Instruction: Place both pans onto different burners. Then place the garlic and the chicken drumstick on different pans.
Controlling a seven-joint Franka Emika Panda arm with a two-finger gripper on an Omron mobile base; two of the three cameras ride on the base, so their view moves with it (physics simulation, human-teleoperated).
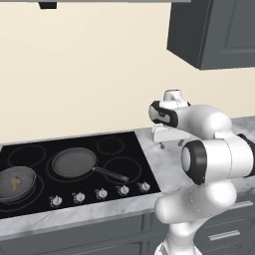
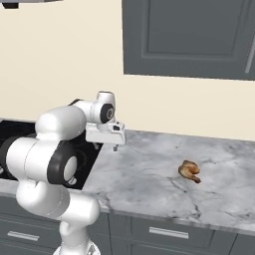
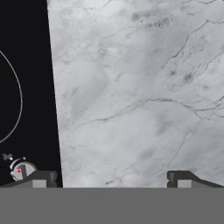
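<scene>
Two pans rest on the black cooktop's burners (image 1: pixel 110 145). The shallow wide pan (image 1: pixel 73 162) is in the middle with its handle pointing right. The deeper pan (image 1: pixel 15 183) at the left holds the pale garlic (image 1: pixel 16 183). The orange-brown chicken drumstick (image 2: pixel 190 171) lies on the marble counter well to the right of the cooktop. My gripper (image 1: pixel 171 144) (image 2: pixel 105 146) hangs open and empty over the counter just right of the cooktop's edge, far from the drumstick. In the hand view the gripper (image 3: pixel 111 179) spans bare marble, with a burner ring (image 3: pixel 19 100) at the left.
The marble counter (image 2: pixel 149 184) stretches right of the cooktop. Silver knobs (image 1: pixel 101 192) line the cooktop's front; one knob (image 3: pixel 22 170) shows beside my left fingertip. Dark wall cabinets (image 2: pixel 189 40) hang above. My own arm fills the lower part of both base views.
</scene>
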